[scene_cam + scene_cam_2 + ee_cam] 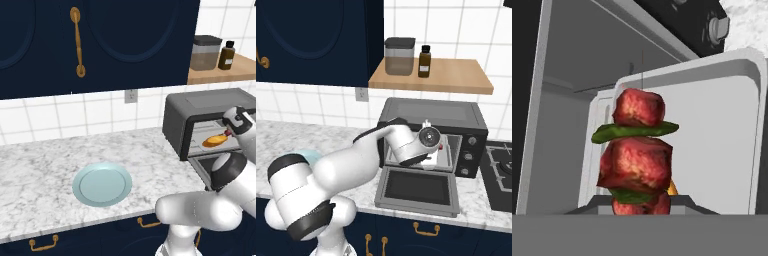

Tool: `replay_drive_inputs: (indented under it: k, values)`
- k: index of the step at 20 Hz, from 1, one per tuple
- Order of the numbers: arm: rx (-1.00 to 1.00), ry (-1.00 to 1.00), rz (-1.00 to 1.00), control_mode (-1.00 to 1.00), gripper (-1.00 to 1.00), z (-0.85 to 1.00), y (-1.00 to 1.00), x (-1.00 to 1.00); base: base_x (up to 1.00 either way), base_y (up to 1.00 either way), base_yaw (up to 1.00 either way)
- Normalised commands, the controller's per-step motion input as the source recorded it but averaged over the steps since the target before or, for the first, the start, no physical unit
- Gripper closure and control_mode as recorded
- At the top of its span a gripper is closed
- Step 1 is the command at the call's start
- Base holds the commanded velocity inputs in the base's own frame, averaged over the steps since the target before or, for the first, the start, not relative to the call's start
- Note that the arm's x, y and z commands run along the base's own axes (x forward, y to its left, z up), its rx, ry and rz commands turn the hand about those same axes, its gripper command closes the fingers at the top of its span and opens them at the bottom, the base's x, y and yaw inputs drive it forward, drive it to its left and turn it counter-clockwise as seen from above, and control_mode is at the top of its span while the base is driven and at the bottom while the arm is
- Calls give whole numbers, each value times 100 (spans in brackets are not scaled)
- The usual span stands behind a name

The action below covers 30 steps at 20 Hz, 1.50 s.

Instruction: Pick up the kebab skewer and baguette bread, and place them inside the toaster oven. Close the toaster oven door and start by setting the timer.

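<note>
1. White-grey marble table (40, 165) under navy cabinets (tiled wall behind), bearing pale blue round plate (102, 184).
2. Tool (641, 204) clamped on red-chunked kebab skewer (637, 155) inside open dark grey toaster oven (456, 116), beside golden baguette bread (216, 140).

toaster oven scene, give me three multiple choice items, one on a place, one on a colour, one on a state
1. Where is the baguette bread?
A. on the plate
B. inside the toaster oven
C. on the shelf

2. What colour is the plate?
A. pale blue
B. red
C. black

3. How does the toaster oven door stand?
A. shut
B. dropped open
C. off its hinges on the floor

B: the loaf lies on the rack within.
A: pale blue on the marble counter.
B: the door lies flat out front, while the hand holds the kebab skewer at the opening.
</note>
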Motion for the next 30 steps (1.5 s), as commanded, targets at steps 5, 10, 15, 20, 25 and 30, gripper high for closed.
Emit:
replay_drive_inputs:
  k: [5, 10, 15, 20, 25, 30]
  values:
    - [0, 1, 1, -100, 100, -13, 0, 29, 0, 0, 0]
    - [0, 0, 0, -100, -100, -19, 0, 26, 0, 0, 0]
    - [0, 2, 0, -100, -100, -2, 0, 10, 0, 0, 0]
    - [0, 0, 0, -100, -100, 0, 0, 1, 0, 0, 0]
    - [0, 0, 0, -100, -100, 5, 0, 23, 0, 0, 0]
    - [0, -3, 4, -100, -100, 33, 0, 18, 0, 0, 0]
